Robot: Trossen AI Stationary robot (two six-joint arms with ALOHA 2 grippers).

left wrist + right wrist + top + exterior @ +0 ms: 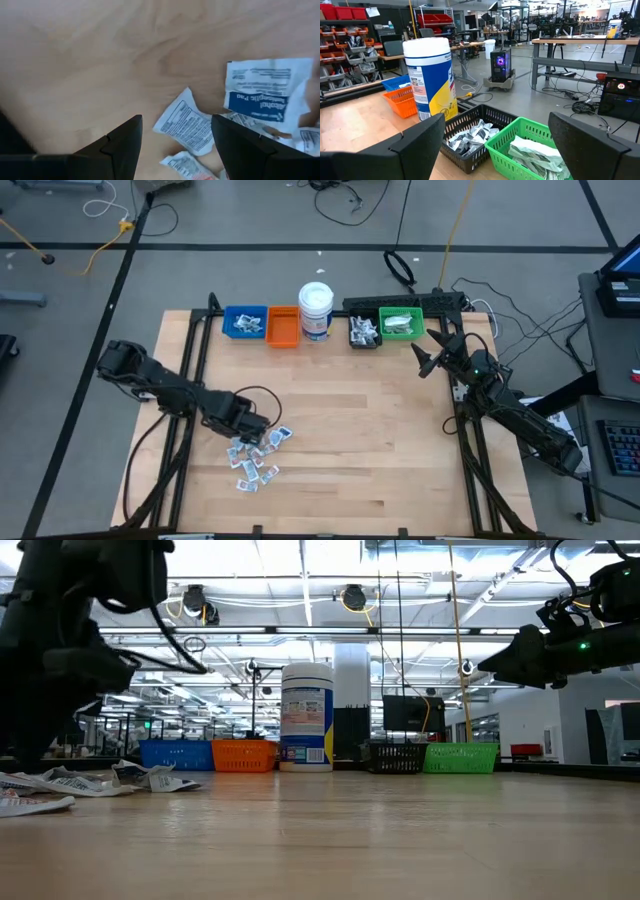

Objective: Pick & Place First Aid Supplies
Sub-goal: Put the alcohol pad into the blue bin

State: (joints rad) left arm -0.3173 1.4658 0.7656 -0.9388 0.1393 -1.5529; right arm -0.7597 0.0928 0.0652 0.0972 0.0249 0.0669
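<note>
While its two dark fingers [125, 145] stand apart with nothing between them, the left gripper [262, 432] hangs low over the heap of first aid supplies [256, 458], at the heap's edge facing the white jar [316, 308]. Seen from its wrist, a small white printed packet [186, 125] lies between the fingertips' line, and a blue-and-white alcohol pad packet [264, 89] lies just beside it; other packets are cut off at the frame edge. The right gripper [428, 358], also spread wide and empty, hovers well above the wood near the green bin [402, 323] and black bin [364, 332], both holding packets. The orange bin [283, 326] and blue bin [244, 321] flank the jar's other side. In the low view the left arm is behind the heap.
</note>
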